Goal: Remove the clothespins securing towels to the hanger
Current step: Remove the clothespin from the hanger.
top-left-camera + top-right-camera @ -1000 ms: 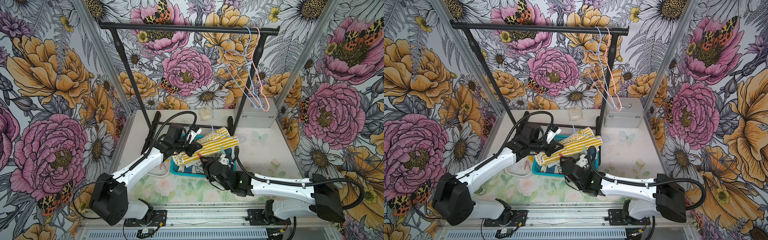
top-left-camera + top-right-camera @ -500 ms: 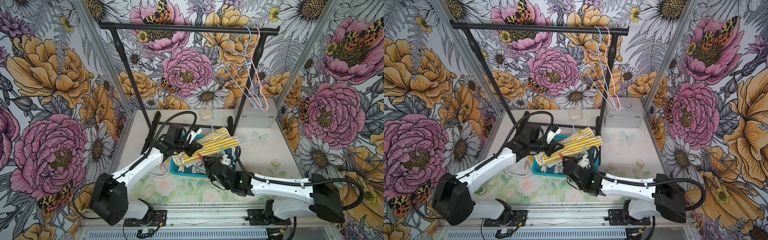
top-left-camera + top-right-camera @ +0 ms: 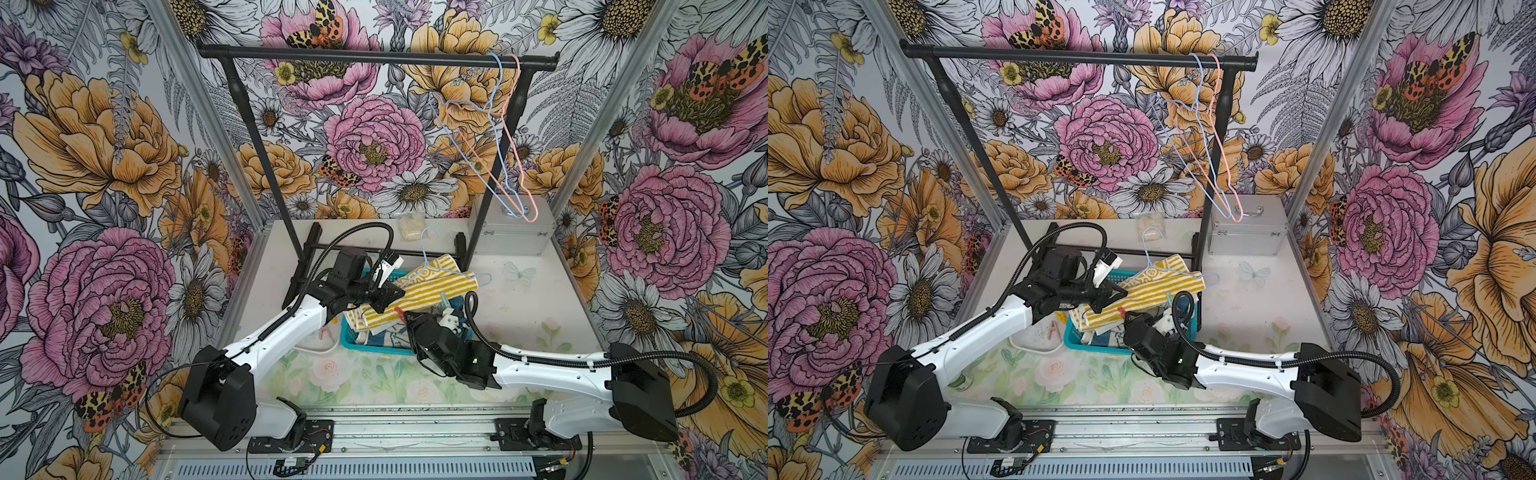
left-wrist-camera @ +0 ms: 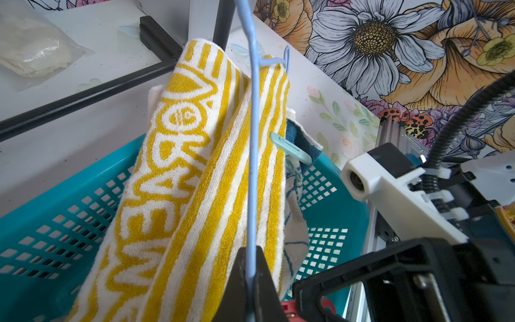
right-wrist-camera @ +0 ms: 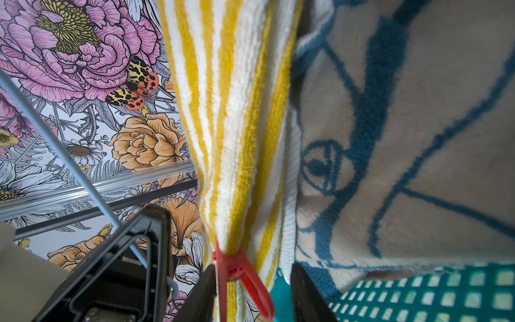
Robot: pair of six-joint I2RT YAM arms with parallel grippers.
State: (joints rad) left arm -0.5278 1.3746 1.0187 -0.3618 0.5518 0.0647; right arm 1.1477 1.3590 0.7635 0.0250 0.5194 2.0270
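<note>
A yellow-and-white striped towel (image 3: 432, 282) hangs over a light blue wire hanger (image 4: 252, 139) above the teal basket (image 4: 55, 195). My left gripper (image 4: 252, 264) is shut on the hanger's wire at the towel's near end. A red clothespin (image 5: 237, 264) pinches the striped towel (image 5: 237, 111) there. My right gripper (image 5: 252, 267) is open, its jaws astride the pin's legs: one finger lies against a leg, the other stands apart. A mint green clothespin (image 4: 289, 147) clips the far end. A cream towel with blue drawing (image 5: 390, 139) lies in the basket.
The black rack (image 3: 374, 58) stands behind, with a blue and a pink bare hanger (image 3: 505, 137) at its right end. A silver case (image 3: 511, 230) and a plastic bag (image 3: 411, 226) sit at the back. A pink clothespin (image 3: 1054, 328) lies left of the basket.
My right gripper's jaws have narrowed a little around the red clothespin. The left gripper and the hanger have stayed in place.
</note>
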